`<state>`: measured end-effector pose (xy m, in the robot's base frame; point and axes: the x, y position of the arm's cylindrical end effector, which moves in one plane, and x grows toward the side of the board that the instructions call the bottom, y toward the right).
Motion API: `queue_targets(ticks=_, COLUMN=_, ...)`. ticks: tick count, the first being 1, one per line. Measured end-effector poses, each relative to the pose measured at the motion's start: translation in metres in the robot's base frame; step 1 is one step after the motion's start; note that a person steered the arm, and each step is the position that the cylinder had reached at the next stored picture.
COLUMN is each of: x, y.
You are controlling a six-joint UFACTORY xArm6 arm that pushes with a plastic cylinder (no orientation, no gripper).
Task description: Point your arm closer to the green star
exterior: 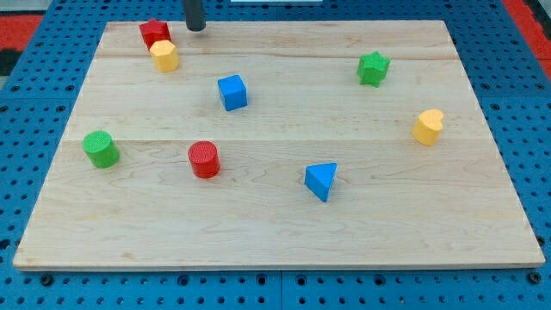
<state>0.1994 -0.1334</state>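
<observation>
At the view's top edge: my tip (196,28) just right of red block (154,33) | no claw on rig | green star (373,69) upper right, well apart | step: approach not begun | next: sweep right across bare counter (284,215).

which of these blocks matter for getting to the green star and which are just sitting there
In the job:
green star, at the view's upper right
my tip, at the view's top, far left of the star, just right of the red block

Just lying about:
red block
yellow block
blue cube
yellow heart
green cylinder
red cylinder
blue triangle
</observation>
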Motion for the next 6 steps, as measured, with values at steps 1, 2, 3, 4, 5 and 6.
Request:
queue_targets(ticks=1, x=0.003, y=0.004)
queue_targets(ticks=2, x=0.019, y=0.044)
queue_targets(ticks=3, x=0.013, y=0.081)
queue_targets(ticks=4, x=0.013, y=0.129)
queue_targets(ticks=5, x=0.013, y=0.203)
queue_targets(ticks=6, x=0.033, y=0.261)
